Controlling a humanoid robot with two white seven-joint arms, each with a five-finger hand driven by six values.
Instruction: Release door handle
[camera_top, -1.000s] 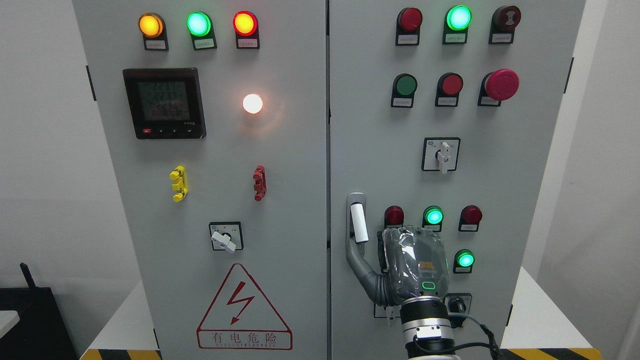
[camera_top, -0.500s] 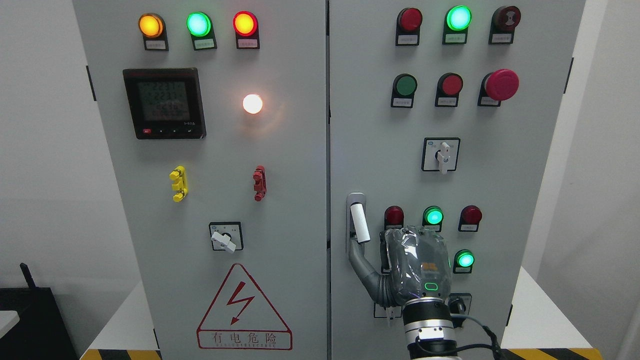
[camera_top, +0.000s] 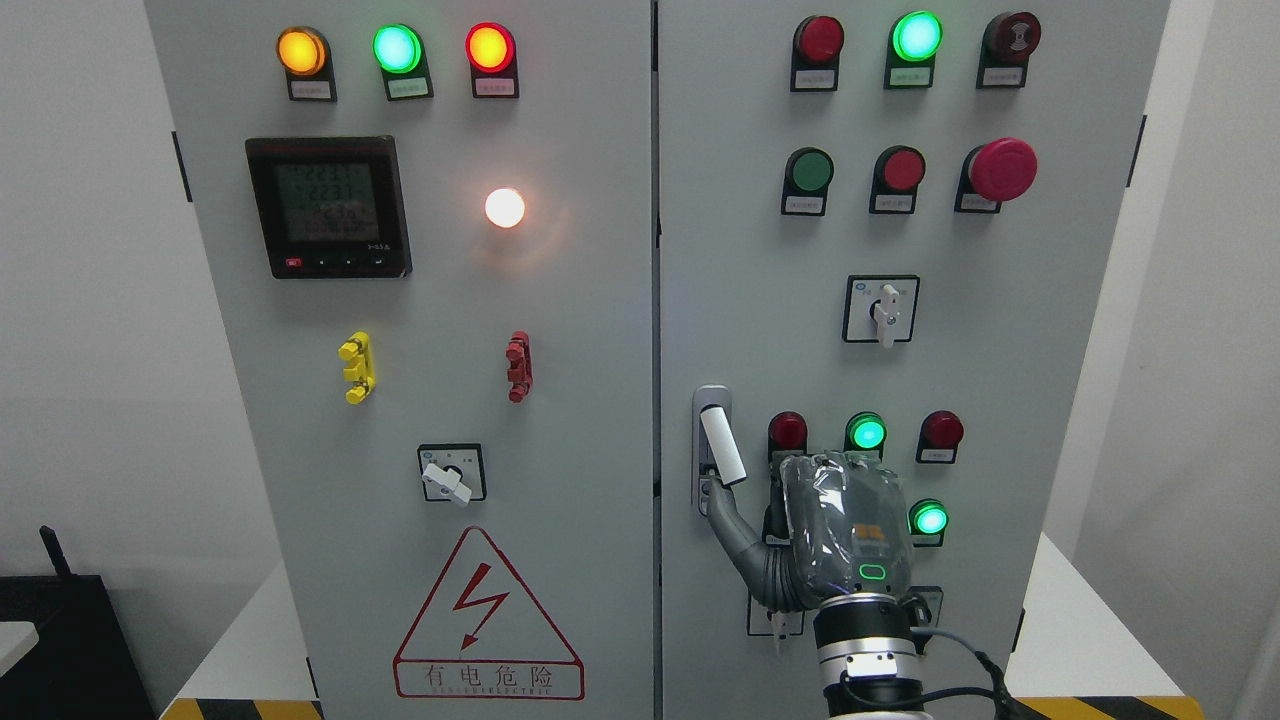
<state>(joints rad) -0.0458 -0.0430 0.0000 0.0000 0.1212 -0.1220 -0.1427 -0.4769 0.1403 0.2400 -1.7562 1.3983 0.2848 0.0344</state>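
White handle (camera_top: 722, 446) now tilts outward at its base; right hand (camera_top: 845, 530) has shifted right, thumb (camera_top: 735, 525) touching the handle's lower end, fingers relaxed, gripping nothing: release nearly complete.

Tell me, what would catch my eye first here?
Probably the glowing lamps along the top of the grey cabinet, and the big red mushroom button at upper right. Low on the right door, the robot's right hand stretches one grey finger up under the white door handle.
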